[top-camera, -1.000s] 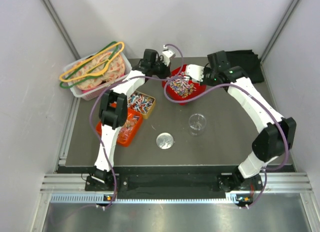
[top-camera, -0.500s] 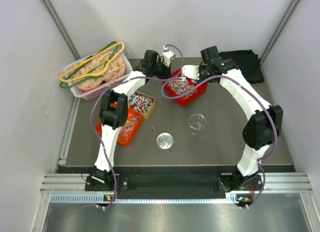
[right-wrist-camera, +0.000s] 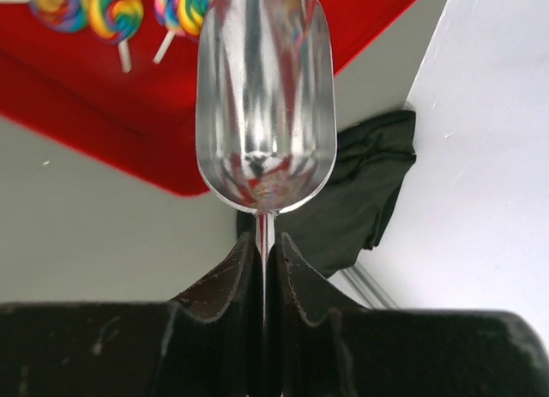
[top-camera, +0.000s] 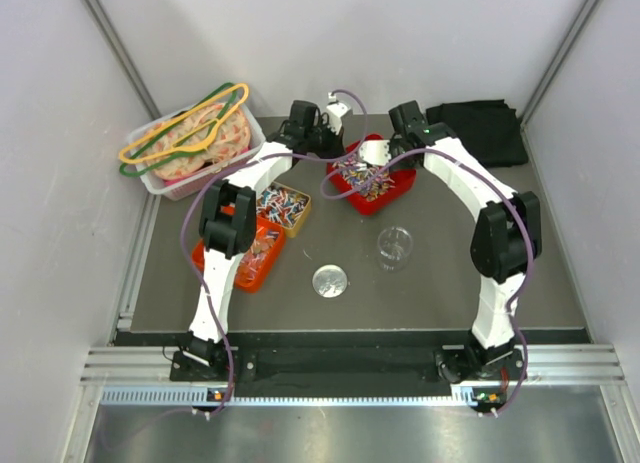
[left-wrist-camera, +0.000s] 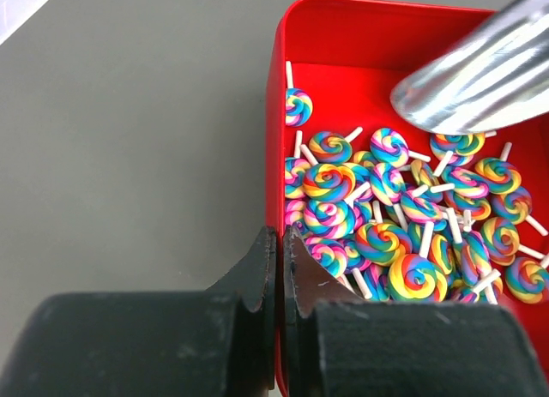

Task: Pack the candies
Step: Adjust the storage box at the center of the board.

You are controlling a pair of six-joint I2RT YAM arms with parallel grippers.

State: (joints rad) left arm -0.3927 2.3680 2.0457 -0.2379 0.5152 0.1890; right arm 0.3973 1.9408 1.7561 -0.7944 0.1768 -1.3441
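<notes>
At tray (left-wrist-camera: 360, 37): left fingers (left-wrist-camera: 257, 277) pinch rim, right fingers (right-wrist-camera: 240, 277) clamp scoop (right-wrist-camera: 263, 97).

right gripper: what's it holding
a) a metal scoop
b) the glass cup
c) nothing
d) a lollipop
a: in the right wrist view the right gripper is shut on the thin handle of the shiny metal scoop, whose tip reaches over the red tray.

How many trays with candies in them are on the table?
3: red tray at back centre, yellow tray left of it, orange tray just in front of that.
</notes>
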